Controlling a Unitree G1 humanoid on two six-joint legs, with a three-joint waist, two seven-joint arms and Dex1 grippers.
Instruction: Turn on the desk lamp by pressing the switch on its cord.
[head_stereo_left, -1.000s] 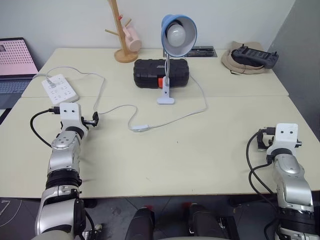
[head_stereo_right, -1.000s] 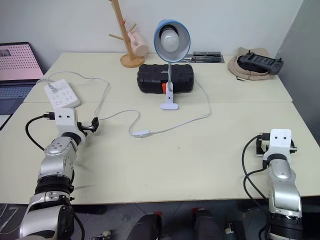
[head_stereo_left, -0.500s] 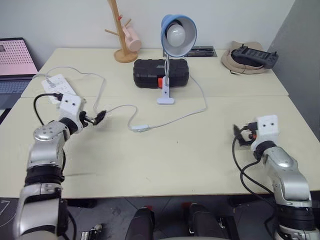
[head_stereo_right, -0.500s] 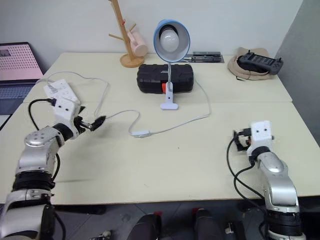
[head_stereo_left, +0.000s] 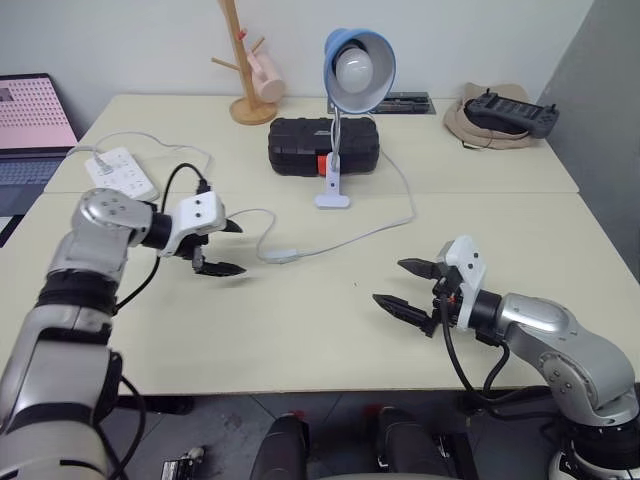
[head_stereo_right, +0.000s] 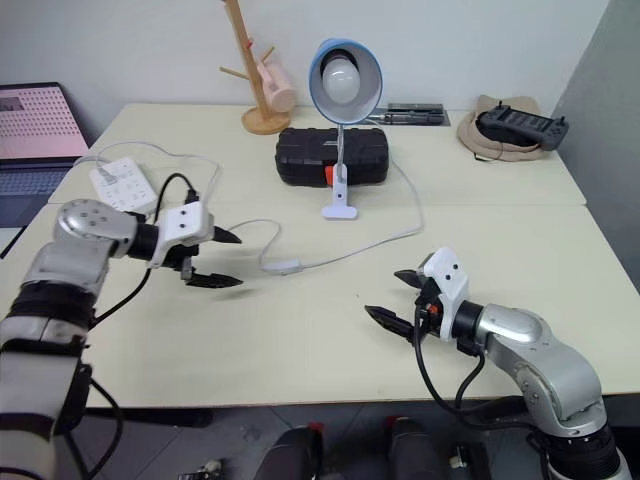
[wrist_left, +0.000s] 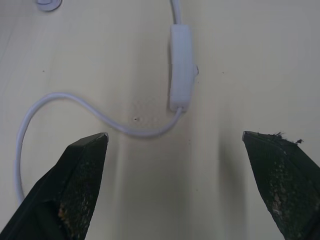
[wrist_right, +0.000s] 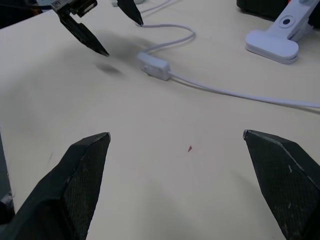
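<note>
Nothing is pressed yet: the desk lamp (head_stereo_left: 358, 68) is dark (bulb unlit). The switch (head_stereo_left: 281, 256) lies on the worktop (head_stereo_left: 300, 320), between my left claw (head_stereo_left: 225, 247) and right claw (head_stereo_left: 411, 285), both spread wide and empty.

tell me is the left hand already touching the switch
No, the left hand hangs open short of the switch, with bare table between its fingers and the white block.
</note>
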